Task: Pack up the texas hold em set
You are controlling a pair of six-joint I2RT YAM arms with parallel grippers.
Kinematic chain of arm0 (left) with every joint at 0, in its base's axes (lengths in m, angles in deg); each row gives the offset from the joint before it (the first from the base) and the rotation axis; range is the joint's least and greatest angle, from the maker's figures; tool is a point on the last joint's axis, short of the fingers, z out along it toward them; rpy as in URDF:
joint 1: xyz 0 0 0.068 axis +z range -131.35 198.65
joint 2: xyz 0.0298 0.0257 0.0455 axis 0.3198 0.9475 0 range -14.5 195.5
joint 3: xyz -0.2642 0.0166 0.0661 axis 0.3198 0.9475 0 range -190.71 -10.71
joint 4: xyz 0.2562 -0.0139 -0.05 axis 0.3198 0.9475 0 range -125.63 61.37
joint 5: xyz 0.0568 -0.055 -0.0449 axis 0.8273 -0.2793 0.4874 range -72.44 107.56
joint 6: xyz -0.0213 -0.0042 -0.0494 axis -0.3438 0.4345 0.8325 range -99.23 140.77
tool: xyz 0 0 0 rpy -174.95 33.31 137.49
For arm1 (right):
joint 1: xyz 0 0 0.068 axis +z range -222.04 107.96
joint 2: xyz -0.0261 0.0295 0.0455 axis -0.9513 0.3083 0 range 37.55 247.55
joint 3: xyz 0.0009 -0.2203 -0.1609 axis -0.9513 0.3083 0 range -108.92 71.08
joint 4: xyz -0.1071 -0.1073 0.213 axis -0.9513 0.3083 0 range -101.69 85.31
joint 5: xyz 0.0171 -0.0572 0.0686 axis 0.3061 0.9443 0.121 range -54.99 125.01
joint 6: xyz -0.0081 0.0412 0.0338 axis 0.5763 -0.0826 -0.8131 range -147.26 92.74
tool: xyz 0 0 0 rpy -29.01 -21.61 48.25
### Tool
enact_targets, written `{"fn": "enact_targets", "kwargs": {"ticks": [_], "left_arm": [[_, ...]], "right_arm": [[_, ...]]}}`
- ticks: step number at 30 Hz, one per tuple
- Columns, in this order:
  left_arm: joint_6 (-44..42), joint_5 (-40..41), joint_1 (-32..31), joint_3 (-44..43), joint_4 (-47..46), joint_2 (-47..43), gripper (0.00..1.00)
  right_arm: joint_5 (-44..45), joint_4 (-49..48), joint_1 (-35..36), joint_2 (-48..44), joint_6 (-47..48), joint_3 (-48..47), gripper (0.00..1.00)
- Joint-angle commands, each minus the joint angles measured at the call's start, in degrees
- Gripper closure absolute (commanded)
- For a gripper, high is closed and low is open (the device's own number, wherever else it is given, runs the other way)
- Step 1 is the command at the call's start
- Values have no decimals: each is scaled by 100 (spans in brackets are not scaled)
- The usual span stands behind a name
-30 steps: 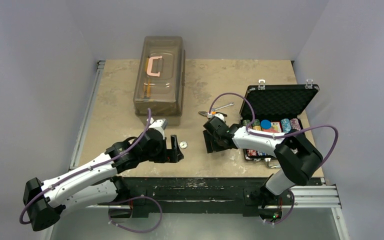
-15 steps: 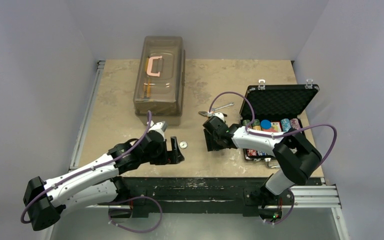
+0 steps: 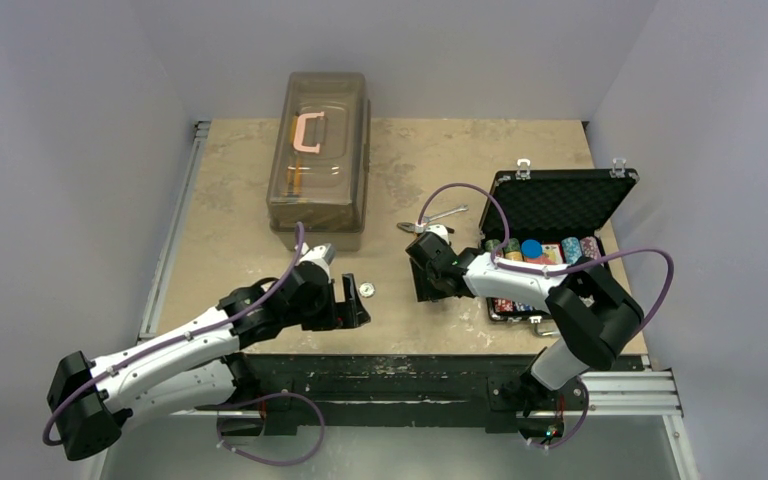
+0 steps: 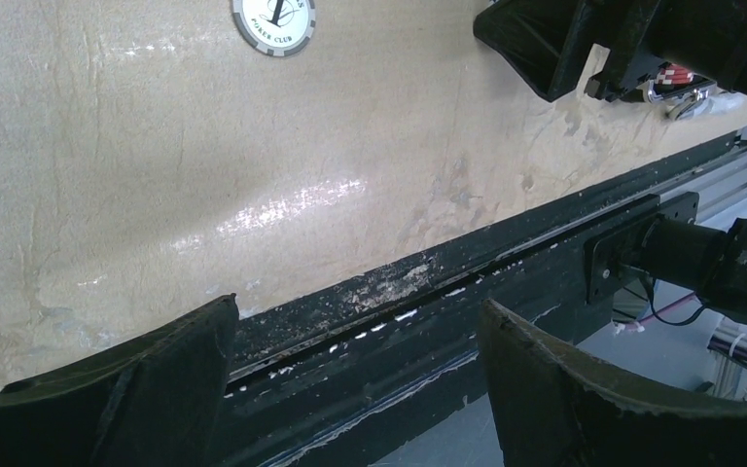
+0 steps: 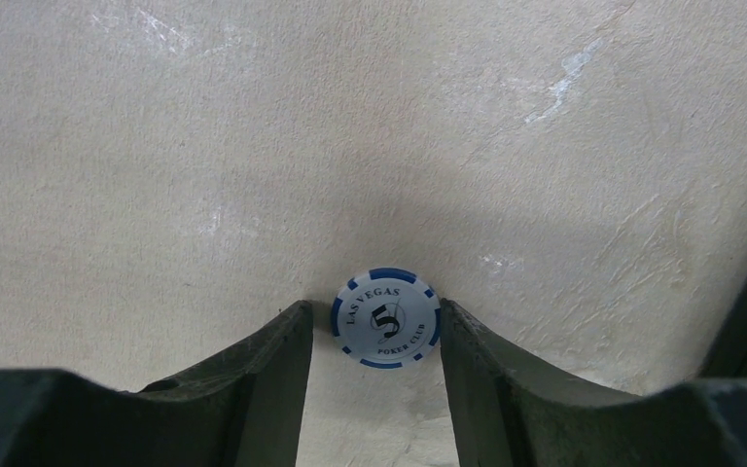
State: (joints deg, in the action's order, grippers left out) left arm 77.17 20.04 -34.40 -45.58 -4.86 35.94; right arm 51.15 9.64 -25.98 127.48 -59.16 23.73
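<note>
Bench (image 3: 230,200), beige and scuffed, is carrying: translucent brown box (image 3: 317,190) lying at far centre; open black case (image 3: 560,205) sitting at right; wrench (image 3: 445,213) lying between them; grey-edged chip (image 3: 367,290) and blue-edged chip (image 5: 385,317) lying flat near the front.

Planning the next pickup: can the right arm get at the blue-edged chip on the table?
Probably yes: the blue-edged chip lies flat between the open fingers of the right end effector, with nothing covering it.

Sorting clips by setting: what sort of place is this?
Probably a robot test bench: left arm and right arm bolted at a scuffed table, bare walls around it, metal rail along its near edge.
</note>
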Motion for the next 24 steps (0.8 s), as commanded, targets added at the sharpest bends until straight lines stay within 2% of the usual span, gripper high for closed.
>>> {"fn": "enact_targets", "kwargs": {"ticks": [1,8,13,15,20,24], "left_arm": [[5,-79,-29,-87,-237,96,11],[-6,-116,-21,-116,-324,205,11],[49,-220,87,-97,-522,357,11],[159,-484,203,-32,-700,387,11],[588,-1030,581,469,-1483,367,13],[589,-924,647,702,-1827,296,14]], "right_arm": [[-69,103,-1,-72,-53,164,54],[-85,-6,-1,-162,-18,276,63],[-107,-446,7,-276,132,349,69],[-103,-516,0,-342,164,325,71],[-80,-615,-2,-612,119,310,72],[-15,-527,6,-660,-12,230,73]]}}
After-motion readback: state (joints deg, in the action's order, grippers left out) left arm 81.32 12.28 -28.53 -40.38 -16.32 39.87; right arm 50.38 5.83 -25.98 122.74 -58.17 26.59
